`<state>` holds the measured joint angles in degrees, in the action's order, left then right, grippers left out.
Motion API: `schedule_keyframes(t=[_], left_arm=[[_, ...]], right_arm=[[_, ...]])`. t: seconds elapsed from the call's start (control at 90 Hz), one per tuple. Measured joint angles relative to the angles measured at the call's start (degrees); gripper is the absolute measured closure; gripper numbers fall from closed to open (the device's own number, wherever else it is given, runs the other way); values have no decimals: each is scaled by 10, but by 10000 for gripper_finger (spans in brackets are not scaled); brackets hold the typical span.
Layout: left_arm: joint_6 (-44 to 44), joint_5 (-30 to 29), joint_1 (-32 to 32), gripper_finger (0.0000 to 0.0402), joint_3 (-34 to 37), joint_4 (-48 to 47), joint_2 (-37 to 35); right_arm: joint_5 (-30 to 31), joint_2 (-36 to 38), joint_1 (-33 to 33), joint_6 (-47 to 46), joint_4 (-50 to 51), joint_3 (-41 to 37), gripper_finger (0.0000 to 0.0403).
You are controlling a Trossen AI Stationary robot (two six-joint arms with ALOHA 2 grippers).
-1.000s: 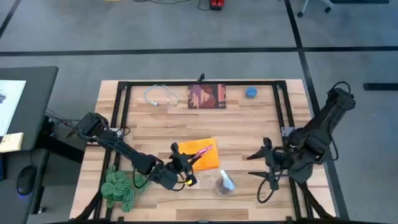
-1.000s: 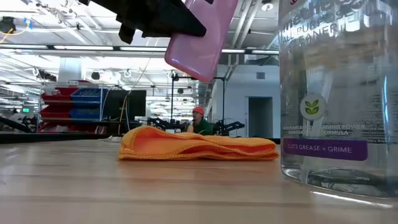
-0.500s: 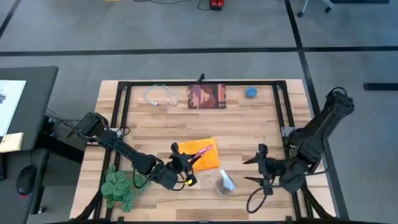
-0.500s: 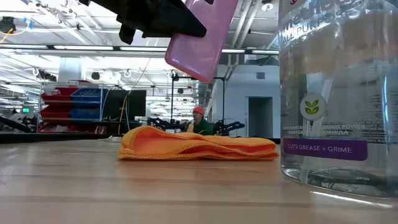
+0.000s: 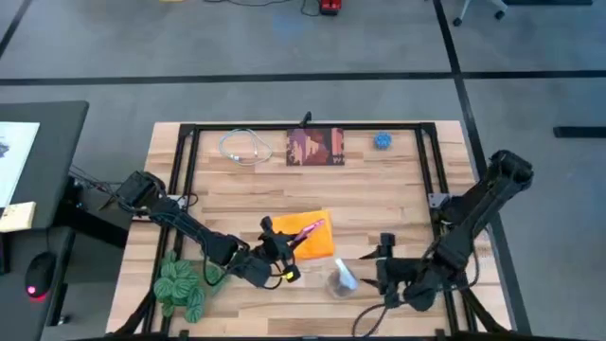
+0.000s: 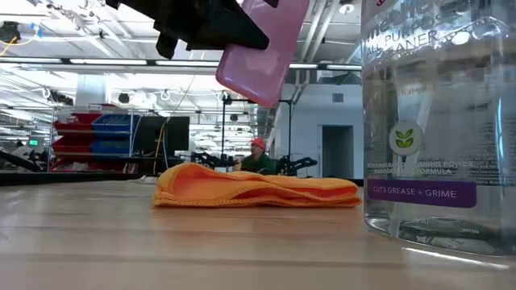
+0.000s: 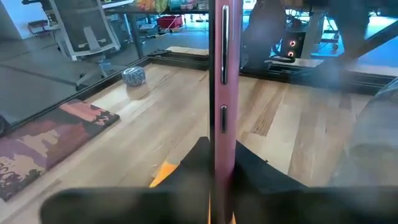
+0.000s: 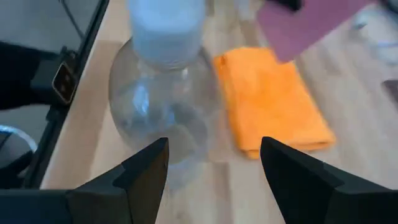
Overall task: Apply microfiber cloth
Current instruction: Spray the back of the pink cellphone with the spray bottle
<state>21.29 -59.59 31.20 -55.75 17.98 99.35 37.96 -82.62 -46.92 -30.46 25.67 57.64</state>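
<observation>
The orange microfiber cloth (image 5: 317, 242) lies folded and flat on the wooden table, also seen in the low view (image 6: 258, 187) and the right wrist view (image 8: 270, 99). Just above it hangs a phone in a pink case (image 5: 309, 230), with my left gripper (image 5: 284, 248) shut on it. A clear spray bottle (image 5: 341, 278) stands upright to the near right of the cloth. My right gripper (image 5: 383, 267) is open, right of the bottle, its fingers pointing at the bottle (image 8: 165, 93) without touching it. My left gripper pinches the phone's near end (image 7: 222, 163) between its two fingers, one on each flat face. The fingers (image 7: 186, 167) come from the table's near left, roughly level and along the phone. The phone (image 6: 262, 48) is held on edge, tilted, clear above the cloth.
A green plant (image 5: 180, 289) sits at the near left corner. At the far edge lie a coiled white cable (image 5: 244, 147), a dark red-brown printed square (image 5: 315, 147) and a small blue object (image 5: 382, 141). Black frame rails (image 5: 431, 161) run along the table's sides.
My right gripper has moved toward the table's near edge and to the left, toward the spray bottle, staying open. My left gripper and the phone have kept still above the cloth.
</observation>
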Motion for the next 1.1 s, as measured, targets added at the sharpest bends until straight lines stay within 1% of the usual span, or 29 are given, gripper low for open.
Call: schedule_keyframes(t=[0.067,0.178,0.3,0.389,0.478,0.589,0.656,0.733,0.878,0.967,1.011,1.1], left_arm=[[1,1,-1,393,0,0,0],[5,4,-2,393,0,0,0],[16,4,-2,393,0,0,0],[19,4,-2,393,0,-1,0],[20,4,-2,393,0,0,0],[20,4,-2,393,0,-1,0],[20,4,-2,393,0,-1,0],[20,4,-2,393,0,-2,0],[19,6,-2,393,0,-7,0],[19,13,-2,393,0,-8,0],[19,15,-2,393,0,-9,0],[19,17,-2,393,0,-11,0]], right_arm=[[-27,-14,12,2,7,13,163],[-36,-22,26,-34,80,32,163],[-35,-1,32,7,114,47,163],[-39,30,30,49,100,47,163],[-71,61,27,90,69,48,163],[-109,76,28,139,13,48,157],[-126,76,33,157,-16,48,143],[-128,70,37,158,-27,48,119],[-127,45,51,171,-27,48,55],[-125,26,57,196,-50,48,16],[-126,17,59,203,-61,48,8],[-126,1,66,205,-76,48,17]])
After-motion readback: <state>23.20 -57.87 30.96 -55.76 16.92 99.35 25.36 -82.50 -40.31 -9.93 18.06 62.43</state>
